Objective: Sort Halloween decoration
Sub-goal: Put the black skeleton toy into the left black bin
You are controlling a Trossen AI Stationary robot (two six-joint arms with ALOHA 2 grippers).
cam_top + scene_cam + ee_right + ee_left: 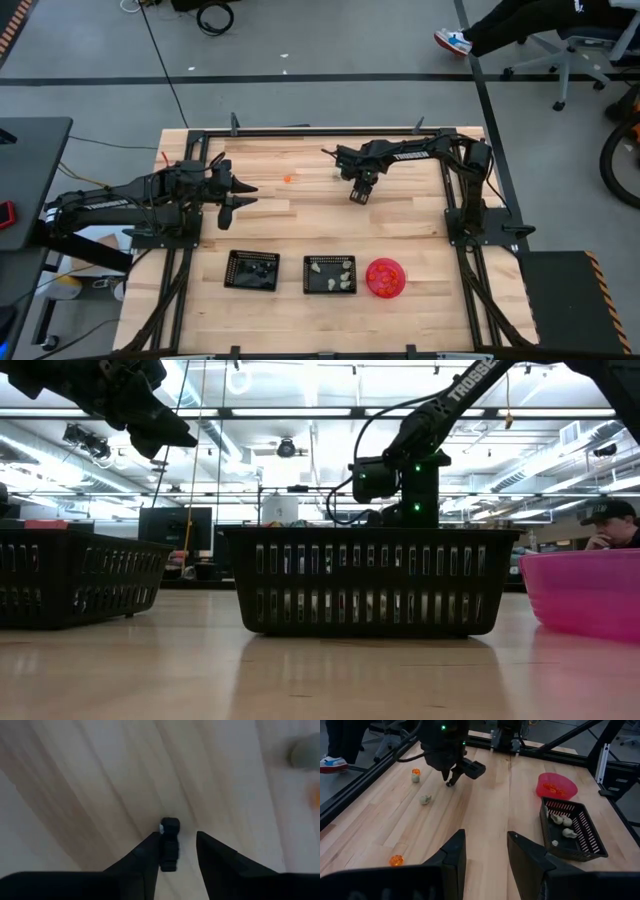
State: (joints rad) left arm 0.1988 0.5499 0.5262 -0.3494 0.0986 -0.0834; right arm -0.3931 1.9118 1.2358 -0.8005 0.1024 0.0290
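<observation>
Right gripper [177,839] open and pointed down at the table [300,225] just right of centre in the high view, jaws straddling one black trinket [169,827]; trinket touching one finger, with a clear gap to the other, so not clamped. A blurred pale trinket [302,752] and a speck of orange at the upper right edge of the right wrist view. In the left wrist view, the same gripper at upper centre, with an orange trinket [415,771] and a pale one [415,778] touching each other at upper left, another pale one [425,799] just below them, and a second orange one [396,860] alone at lower left. Left gripper [240,195] at centre left of the high view, held above the wood, jaws apart and holding nothing. Along the lower edge of the high view, a row of three: a black mesh tray [231,270] with dark pieces, a second tray [590,842] with pale pieces, and the pink bowl [540,784] with orange pieces.
</observation>
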